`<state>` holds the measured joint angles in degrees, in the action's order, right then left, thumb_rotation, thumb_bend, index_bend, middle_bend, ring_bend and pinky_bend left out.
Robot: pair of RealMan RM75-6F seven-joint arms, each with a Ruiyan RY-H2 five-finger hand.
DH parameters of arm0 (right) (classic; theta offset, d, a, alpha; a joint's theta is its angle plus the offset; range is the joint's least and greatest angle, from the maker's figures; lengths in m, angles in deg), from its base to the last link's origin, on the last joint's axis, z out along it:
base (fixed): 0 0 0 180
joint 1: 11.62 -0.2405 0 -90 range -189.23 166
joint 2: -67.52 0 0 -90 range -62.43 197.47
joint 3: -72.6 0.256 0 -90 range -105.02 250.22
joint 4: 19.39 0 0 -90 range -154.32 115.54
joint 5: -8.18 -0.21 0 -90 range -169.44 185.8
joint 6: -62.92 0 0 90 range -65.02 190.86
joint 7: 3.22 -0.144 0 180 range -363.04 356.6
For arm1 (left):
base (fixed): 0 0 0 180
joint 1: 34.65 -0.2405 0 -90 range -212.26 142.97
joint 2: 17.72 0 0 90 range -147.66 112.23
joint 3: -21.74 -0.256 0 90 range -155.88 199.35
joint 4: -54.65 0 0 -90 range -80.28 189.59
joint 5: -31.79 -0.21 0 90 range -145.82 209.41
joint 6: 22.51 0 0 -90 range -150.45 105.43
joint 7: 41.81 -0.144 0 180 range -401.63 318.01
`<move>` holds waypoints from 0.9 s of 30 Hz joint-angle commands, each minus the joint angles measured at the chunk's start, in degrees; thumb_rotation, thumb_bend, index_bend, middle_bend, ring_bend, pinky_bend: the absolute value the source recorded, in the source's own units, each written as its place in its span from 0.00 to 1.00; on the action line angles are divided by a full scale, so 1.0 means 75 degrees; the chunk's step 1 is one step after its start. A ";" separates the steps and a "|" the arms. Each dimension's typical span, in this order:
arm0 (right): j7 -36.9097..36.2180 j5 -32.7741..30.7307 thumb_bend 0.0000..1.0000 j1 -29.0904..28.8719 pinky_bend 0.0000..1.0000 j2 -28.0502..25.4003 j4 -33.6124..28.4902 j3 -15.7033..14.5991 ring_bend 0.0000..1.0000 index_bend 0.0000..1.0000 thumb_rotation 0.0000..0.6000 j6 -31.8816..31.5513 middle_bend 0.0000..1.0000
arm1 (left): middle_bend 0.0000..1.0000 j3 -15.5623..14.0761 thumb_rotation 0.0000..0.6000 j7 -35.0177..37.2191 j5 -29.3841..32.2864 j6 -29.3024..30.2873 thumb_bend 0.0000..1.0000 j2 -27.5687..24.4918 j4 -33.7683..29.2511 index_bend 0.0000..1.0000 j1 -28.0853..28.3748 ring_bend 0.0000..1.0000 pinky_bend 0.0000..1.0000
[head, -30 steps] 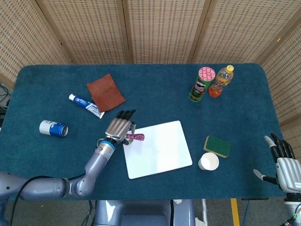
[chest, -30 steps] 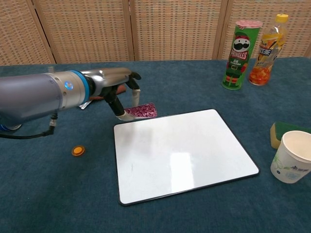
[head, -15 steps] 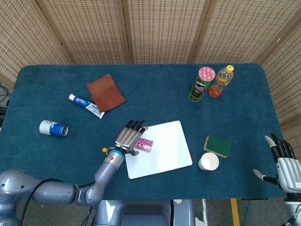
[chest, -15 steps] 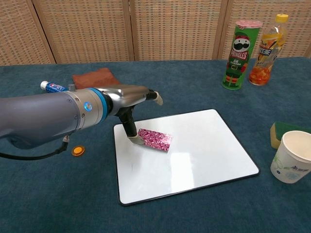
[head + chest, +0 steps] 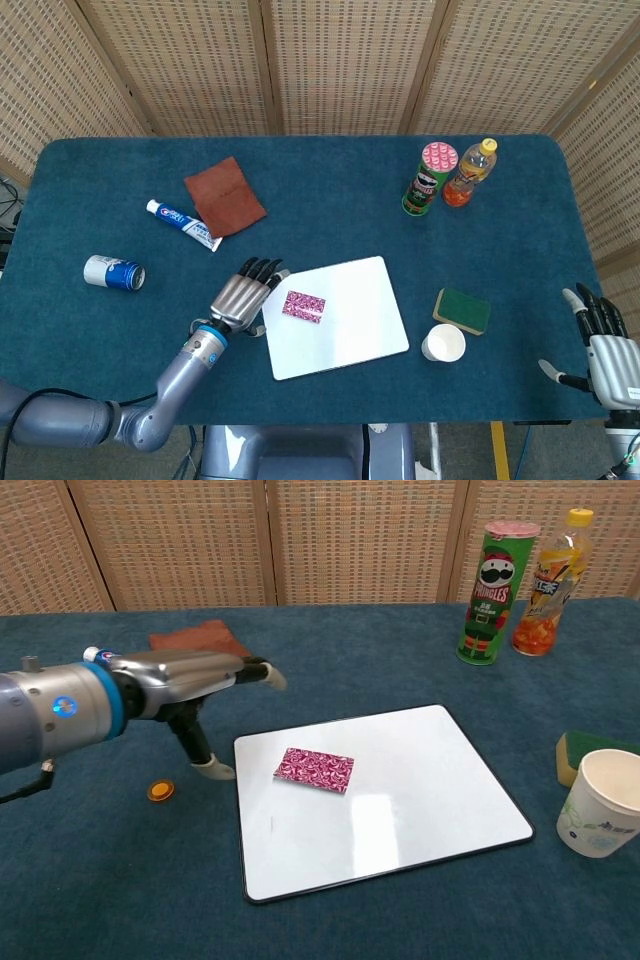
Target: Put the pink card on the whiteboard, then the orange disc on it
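Woven screens close off the back of the scene, and a blue felt tabletop (image 5: 330, 180) carries everything. On it lies the whiteboard (image 5: 375, 800), and the pink card (image 5: 314, 769) rests flat on the board's upper-left part, touching no robot hand, so the first half of the task looks done.

What remains is the orange disc (image 5: 160, 791), a small flat piece on the felt just left of the whiteboard. The left robot hand (image 5: 205, 680) hovers above the felt between disc and board, fingers apart and stretched forward, thumb pointing down, holding nothing. The right robot hand (image 5: 603, 348) waits at the far right edge, fingers apart and empty, well away from the work.

The risks I judge from here:
- The disc is thin and lies flush on soft felt, so fingertips could slide over it or push it away rather than lift it.
- A pinch that catches only the rim could let it drop on the way to the board.
- The card lies loose on a smooth board, so a hand setting the disc down could brush it and shift it, or knock it off the near-left edge.
- A disc released from too high could bounce or roll off the card.
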<state>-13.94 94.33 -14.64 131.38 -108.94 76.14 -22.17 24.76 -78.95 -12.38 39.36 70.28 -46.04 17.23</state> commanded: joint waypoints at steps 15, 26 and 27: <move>0.0079 0.0005 0.00 0.0013 0.00 0.0019 -0.0010 0.0000 0.00 0.00 1.00 -0.0031 0.00 | 0.00 -0.0916 1.00 0.1913 -0.1935 0.0048 0.35 0.0028 0.1508 0.35 -0.1433 0.00 0.00; 0.0033 0.0018 0.00 0.0012 0.00 0.0007 -0.0004 -0.0005 0.00 0.00 1.00 -0.0026 0.00 | 0.00 -0.0839 1.00 0.2320 -0.2399 -0.0012 0.34 0.0383 0.2233 0.35 -0.1857 0.00 0.00; 0.0034 0.0019 0.00 0.0011 0.00 0.0007 -0.0004 -0.0005 0.00 0.00 1.00 -0.0025 0.00 | 0.00 -0.0832 1.00 0.2355 -0.2469 0.0006 0.34 0.0431 0.2329 0.35 -0.1893 0.00 0.00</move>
<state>-13.68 94.47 -14.56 131.43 -108.97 76.10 -22.36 18.33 -61.75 -30.25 39.21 72.97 -29.35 3.50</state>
